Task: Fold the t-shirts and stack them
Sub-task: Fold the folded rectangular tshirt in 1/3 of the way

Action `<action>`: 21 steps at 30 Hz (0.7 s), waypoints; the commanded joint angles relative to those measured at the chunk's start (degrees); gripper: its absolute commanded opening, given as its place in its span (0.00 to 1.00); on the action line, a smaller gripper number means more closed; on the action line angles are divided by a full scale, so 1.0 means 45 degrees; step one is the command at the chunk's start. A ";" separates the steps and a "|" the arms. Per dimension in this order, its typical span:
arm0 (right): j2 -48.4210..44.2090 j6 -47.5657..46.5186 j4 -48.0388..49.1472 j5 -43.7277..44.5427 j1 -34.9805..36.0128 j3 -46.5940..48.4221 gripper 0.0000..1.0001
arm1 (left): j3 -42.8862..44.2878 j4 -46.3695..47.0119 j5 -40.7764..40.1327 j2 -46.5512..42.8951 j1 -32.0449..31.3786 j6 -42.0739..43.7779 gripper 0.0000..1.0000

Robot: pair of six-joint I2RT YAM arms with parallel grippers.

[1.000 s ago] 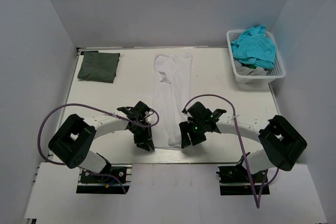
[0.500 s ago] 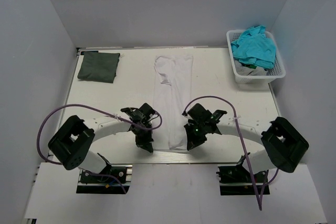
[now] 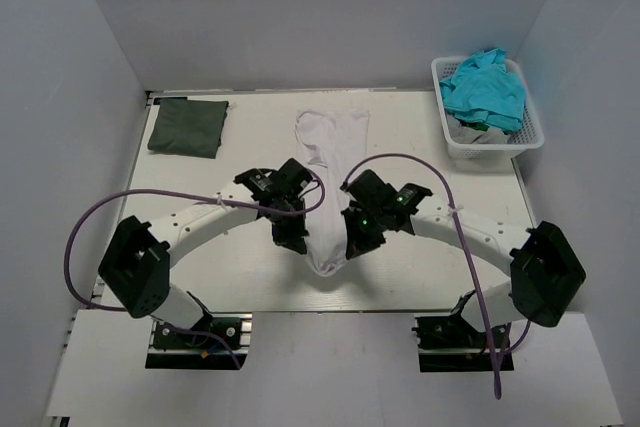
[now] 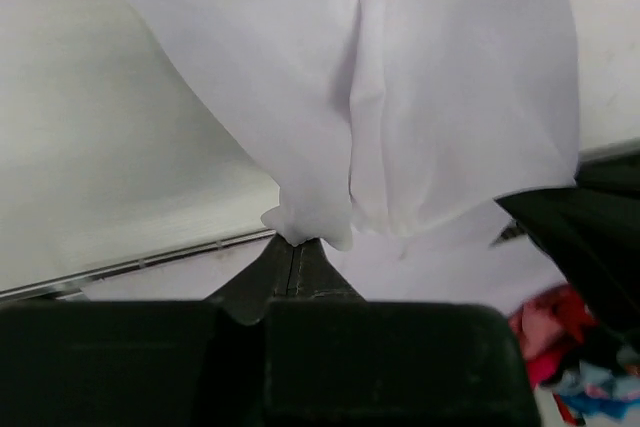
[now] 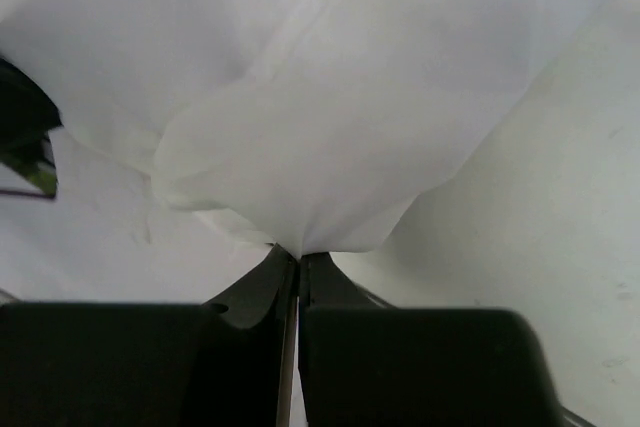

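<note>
Between the two pincers, got the white t-shirt (image 3: pixel 330 147) with its near end held up and sagging, far end lying flat beyond them. Left gripper (image 4: pixel 293 247) pinched tight on one near hem corner, right gripper (image 5: pixel 298 257) clamped on the other, same way. Well off to the far left of the left gripper, spotting a folded dark grey-green t-shirt (image 3: pixel 187 126). Far right of the right gripper, teal t-shirts (image 3: pixel 485 87) heaped in a white basket (image 3: pixel 490 149).

Far-L grey-green tee (image 3: pixel 187 126) folded; white tee (image 3: pixel 332 147) near end lifted; teal tees (image 3: pixel 485 92) far-R.
</note>
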 commanded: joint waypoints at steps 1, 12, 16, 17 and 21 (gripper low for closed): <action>0.0481 0.0099 -0.0846 0.1471 -0.0565 0.1207 0.00 | 0.1442 -0.1376 -0.1627 0.0757 0.0286 0.0220 0.00; 0.2629 -0.1171 -0.0925 0.2255 -0.2577 0.4563 0.00 | 0.6343 -0.1886 -0.4091 0.3494 0.1673 0.0648 0.00; 0.3392 -0.1717 -0.0671 0.2177 -0.3087 0.5641 0.00 | 0.7890 -0.1420 -0.4208 0.4470 0.2104 0.1234 0.00; 0.3780 -0.1796 -0.0535 0.2177 -0.3165 0.5816 0.00 | 0.8105 -0.1243 -0.4208 0.4627 0.2278 0.1235 0.00; 0.4503 -0.2031 -0.0456 0.2099 -0.3769 0.7008 0.00 | 0.8809 -0.0851 -0.3485 0.5484 0.2786 0.1567 0.00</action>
